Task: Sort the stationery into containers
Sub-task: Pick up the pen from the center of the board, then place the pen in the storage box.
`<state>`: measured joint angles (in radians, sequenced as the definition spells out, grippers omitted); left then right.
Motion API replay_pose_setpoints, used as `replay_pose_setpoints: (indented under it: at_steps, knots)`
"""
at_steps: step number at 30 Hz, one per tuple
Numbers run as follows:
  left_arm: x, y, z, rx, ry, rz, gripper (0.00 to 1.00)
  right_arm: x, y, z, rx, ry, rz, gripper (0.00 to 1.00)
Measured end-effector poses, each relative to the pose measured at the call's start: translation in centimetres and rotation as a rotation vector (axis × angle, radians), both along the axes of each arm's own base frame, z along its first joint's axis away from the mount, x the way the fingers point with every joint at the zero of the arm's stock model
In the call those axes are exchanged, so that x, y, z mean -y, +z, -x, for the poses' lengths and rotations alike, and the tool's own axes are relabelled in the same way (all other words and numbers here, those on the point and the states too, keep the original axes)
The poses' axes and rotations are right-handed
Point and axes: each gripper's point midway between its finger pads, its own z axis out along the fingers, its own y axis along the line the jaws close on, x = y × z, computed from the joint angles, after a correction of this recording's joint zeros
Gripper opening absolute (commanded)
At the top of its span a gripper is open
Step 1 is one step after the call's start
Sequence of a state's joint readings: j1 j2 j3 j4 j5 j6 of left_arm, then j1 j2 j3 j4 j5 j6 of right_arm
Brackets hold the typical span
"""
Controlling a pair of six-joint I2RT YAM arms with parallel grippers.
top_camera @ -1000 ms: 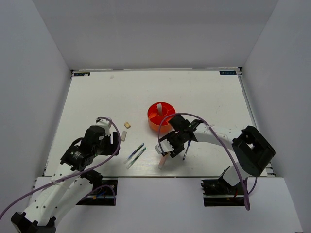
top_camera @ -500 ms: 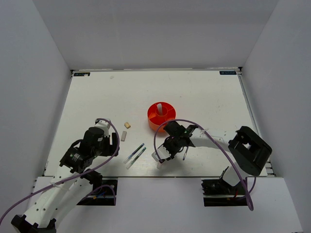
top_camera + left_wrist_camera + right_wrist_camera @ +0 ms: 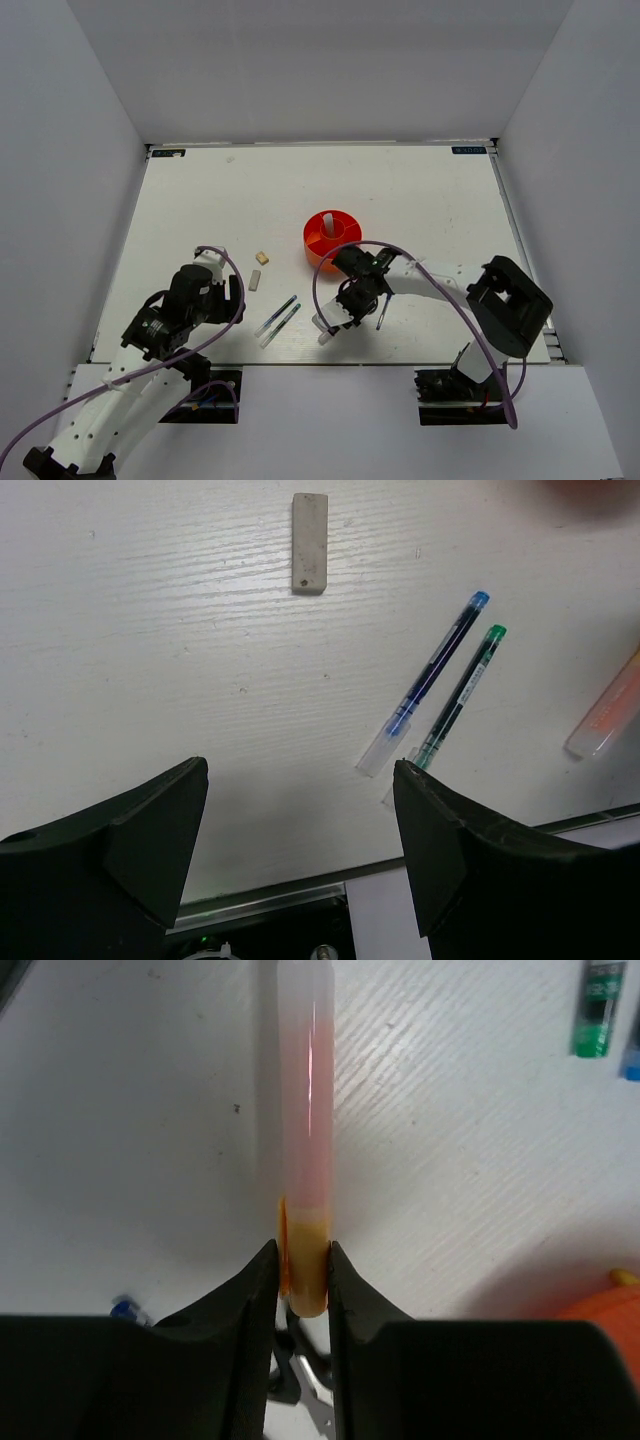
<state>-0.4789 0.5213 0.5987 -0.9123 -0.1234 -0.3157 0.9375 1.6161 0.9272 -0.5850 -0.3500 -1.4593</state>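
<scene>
Pinching the smooth, translucent pink highlighter (image 3: pixel 305 1110), the right tool (image 3: pixel 303 1265) is clamped; the left tool (image 3: pixel 300 775) gapes empty.

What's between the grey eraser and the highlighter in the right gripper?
A blue-capped pen and a green-capped pen, side by side; left wrist view shows it best.

Looking down from above and behind onto the whole table (image 3: pixel 400 180), taking in the left arm (image 3: pixel 120 380) and right arm (image 3: pixel 440 280) from afar. Riding on the left wrist, pointing steeply down, close over the blue-tipped pen (image 3: pixel 430 685) and green-tipped pen (image 3: pixel 458 685); riding on the right wrist, pointing down very close along the highlighter (image 3: pixel 305 1110). Sharing that highlighter and both pens across all three views.
</scene>
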Motion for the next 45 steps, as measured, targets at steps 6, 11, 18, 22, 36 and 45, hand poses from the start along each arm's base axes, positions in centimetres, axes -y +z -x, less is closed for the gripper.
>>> replay_pose_setpoints:
  at_steps: [6,11,18,22,36,45]
  knots:
    - [0.0,0.0,0.0,0.004,0.002,0.002,0.85,-1.2,4.9,-1.9,0.061,-0.096,-0.048,0.02]
    - [-0.1,0.0,0.0,0.004,0.004,0.002,0.85,-2.8,10.2,-4.6,0.176,-0.18,-0.139,0.0]
    - [-0.1,0.0,0.0,0.004,0.005,0.002,0.85,-2.1,13.9,-8.7,0.367,-0.316,-0.126,0.0]
    - [-0.1,0.0,0.0,0.004,0.004,0.003,0.85,-1.2,16.0,-11.2,0.492,-0.382,-0.108,0.0]
    - [0.0,0.0,0.0,0.004,0.001,0.007,0.85,1.8,20.0,-16.0,0.836,-0.354,0.033,0.0]
    - [0.1,0.1,-0.1,0.006,-0.002,0.011,0.85,2.7,19.0,-17.3,0.887,-0.275,0.17,0.0]
